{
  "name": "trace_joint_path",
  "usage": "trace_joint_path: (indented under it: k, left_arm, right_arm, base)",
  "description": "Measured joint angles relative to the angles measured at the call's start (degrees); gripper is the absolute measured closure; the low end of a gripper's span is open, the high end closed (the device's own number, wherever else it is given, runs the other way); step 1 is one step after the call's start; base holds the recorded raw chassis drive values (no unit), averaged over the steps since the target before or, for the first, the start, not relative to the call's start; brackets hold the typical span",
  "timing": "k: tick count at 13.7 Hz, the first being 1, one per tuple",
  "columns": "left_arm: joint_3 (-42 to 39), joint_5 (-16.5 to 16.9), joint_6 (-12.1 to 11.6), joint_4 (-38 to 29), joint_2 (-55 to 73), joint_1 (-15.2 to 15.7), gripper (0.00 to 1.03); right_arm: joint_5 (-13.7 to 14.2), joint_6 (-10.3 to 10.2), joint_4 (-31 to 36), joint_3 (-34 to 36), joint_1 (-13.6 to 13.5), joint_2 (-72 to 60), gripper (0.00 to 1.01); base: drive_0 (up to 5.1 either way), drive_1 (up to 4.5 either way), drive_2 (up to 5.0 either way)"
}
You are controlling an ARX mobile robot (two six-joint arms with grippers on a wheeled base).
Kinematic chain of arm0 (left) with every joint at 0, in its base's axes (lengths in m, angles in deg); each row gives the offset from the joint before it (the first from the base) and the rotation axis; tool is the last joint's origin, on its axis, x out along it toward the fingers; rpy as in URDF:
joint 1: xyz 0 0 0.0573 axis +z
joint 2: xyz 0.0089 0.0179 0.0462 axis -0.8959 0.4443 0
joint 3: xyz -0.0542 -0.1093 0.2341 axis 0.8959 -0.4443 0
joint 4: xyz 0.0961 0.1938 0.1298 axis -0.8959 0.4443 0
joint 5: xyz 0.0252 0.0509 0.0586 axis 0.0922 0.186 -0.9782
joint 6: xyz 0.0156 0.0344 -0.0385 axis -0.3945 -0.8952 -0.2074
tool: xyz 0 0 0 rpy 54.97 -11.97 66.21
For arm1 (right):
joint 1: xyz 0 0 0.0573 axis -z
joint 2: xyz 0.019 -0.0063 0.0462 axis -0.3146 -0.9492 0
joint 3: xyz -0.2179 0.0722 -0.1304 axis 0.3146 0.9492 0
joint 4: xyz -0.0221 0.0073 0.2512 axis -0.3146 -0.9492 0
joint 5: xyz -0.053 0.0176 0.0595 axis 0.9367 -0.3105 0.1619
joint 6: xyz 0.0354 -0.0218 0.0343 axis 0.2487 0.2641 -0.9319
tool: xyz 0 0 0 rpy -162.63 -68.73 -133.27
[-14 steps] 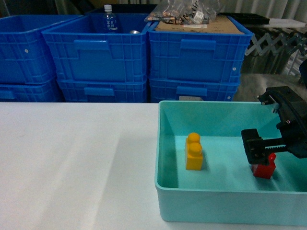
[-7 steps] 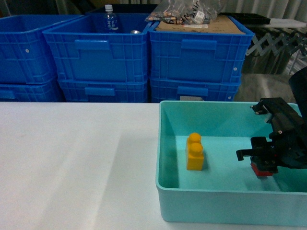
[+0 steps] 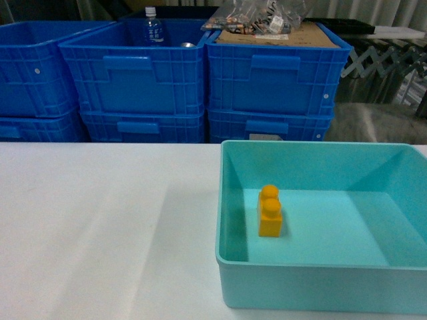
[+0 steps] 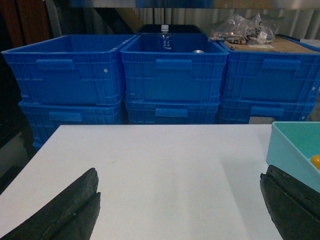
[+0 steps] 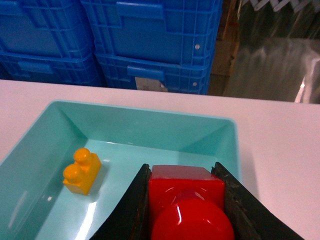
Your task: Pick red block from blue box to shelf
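Observation:
The red block (image 5: 186, 187) is clamped between the two black fingers of my right gripper (image 5: 181, 168), stud facing the camera, held above the right end of the blue box (image 5: 135, 127). The head view shows the blue box (image 3: 313, 277) on the white table with neither the red block nor either gripper in sight. My left gripper (image 4: 180, 172) hangs open over bare table, left of the box's corner (image 4: 290, 145). The shelf is out of view.
A yellow two-stud brick (image 3: 270, 212) stands in the left half of the box, also seen in the right wrist view (image 5: 81, 171). Stacked dark blue crates (image 3: 140, 80) line the far table edge, with a bottle (image 3: 153, 25) and bagged items (image 3: 267, 20) on top.
My right gripper shut on the red block at the box's right end, then rose and left the head view with it. The box floor there is now bare.

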Motion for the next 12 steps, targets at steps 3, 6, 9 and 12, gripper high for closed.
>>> trace_joint_path:
  k: [3,6,9,12]
  left_arm:
    - [0.00,0.04,0.00,-0.02,0.00,0.00,0.05]
    - [0.00,-0.09,0.00,0.04,0.00,0.07,0.05]
    - [0.00,0.04,-0.02,0.00,0.00,0.00,0.05]
    - [0.00,0.02,0.00,0.00,0.00,0.00,0.05]
  right_arm:
    - [3.72,0.55,10.34,4.68,-0.98,3.10,0.72]
    - [13.09,-0.85,26.75,14.84,-2.56,4.50,0.72]
    - [13.60,-1.03,26.84,19.98,-2.25,13.20,0.73]
    - [13.60,-1.16,23.32,24.50,-2.25,20.13,0.73]
  base:
    - [0.0,0.00,0.0]
    - [0.0,0.00,0.0]
    - [0.0,0.00,0.0]
    - [0.0,0.00,0.0]
